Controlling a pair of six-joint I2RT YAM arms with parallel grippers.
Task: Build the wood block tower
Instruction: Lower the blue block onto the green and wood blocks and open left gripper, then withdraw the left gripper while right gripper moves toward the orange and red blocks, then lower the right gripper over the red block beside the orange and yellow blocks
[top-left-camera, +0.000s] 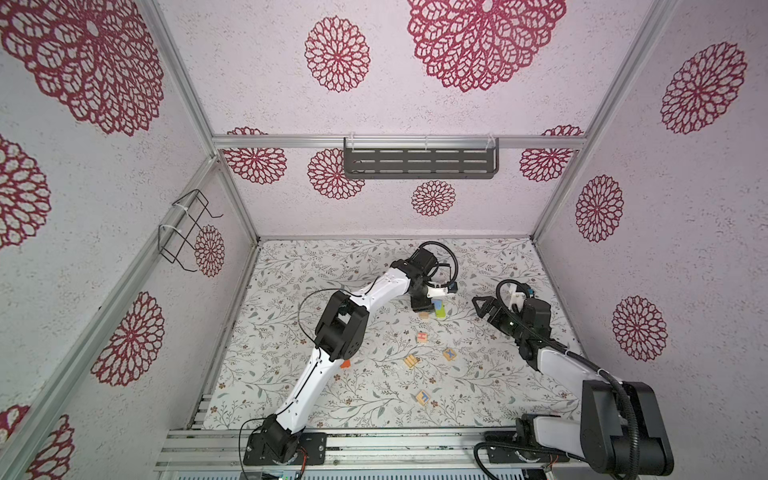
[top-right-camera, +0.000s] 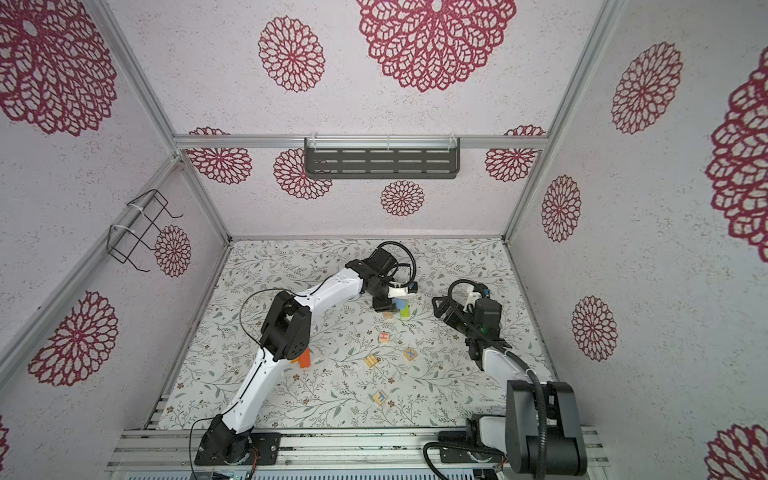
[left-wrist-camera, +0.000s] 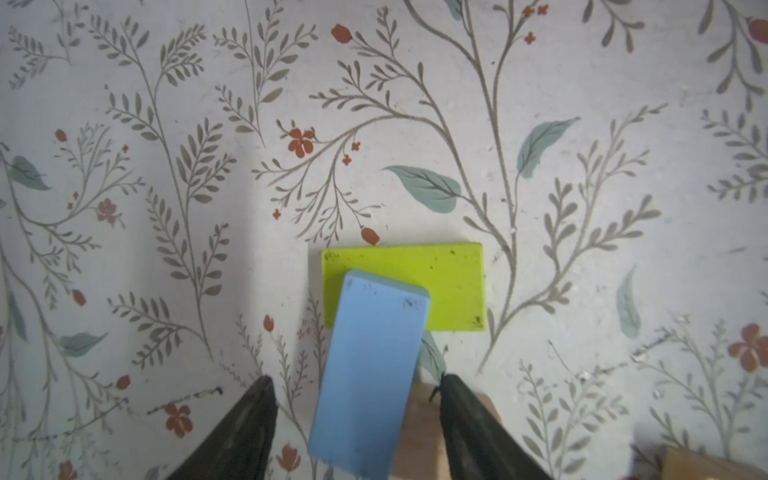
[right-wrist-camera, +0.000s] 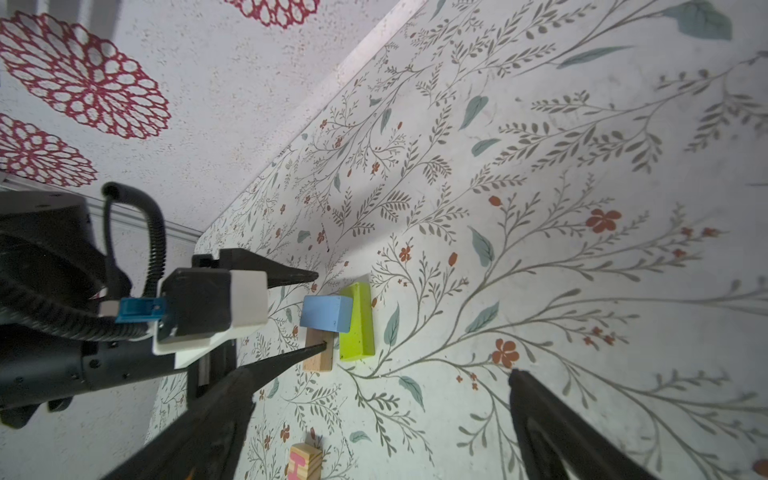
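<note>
Left arm reaching far, left gripper (left-wrist-camera: 355, 384) pointing down, jaws released either side of smooth blue bar (left-wrist-camera: 374, 353); bar lies askew over flat lime slab (left-wrist-camera: 453, 282); right gripper (top-left-camera: 478, 306) gaping, nearby.

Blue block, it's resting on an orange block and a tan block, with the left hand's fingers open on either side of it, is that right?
Not quite. The blue block rests on a lime block, not an orange one, and on a tan block. The left wrist view shows this, with the left hand open and a finger on either side of the blue block.
</note>
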